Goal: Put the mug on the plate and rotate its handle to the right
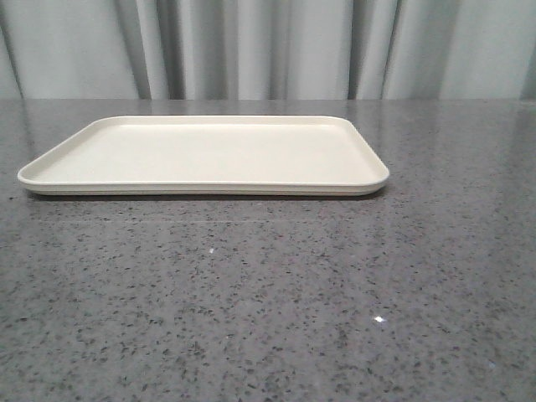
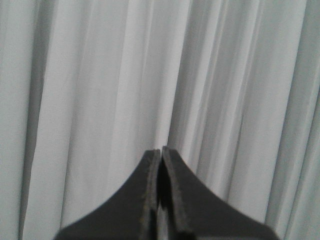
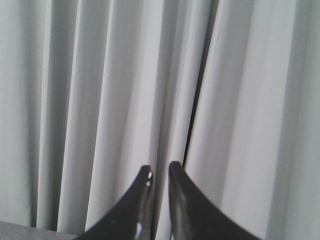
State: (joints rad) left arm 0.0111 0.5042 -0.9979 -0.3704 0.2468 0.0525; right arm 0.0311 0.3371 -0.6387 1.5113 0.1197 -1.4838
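On my front feed the grey speckled stone table point(image 1: 268, 310) fills most of the picture, glossy enough to throw back small glints of light, and behind its far edge hangs a pale grey curtain point(image 1: 268, 46) in long vertical folds that closes off the room. The cream-white plate point(image 1: 50, 172) lies flat on the far half of the table, set a little left of centre, its low rim casting a thin shadow on the stone; its surface is bare. I cannot see the mug in any of my three feeds. Both wrist cameras look straight at the curtain. The left gripper point(image 2: 161, 152) has its black fingers pressed together, tips touching, nothing between them. The right gripper point(image 3: 160, 170) shows a narrow slit between its tips, nearly closed and holding nothing
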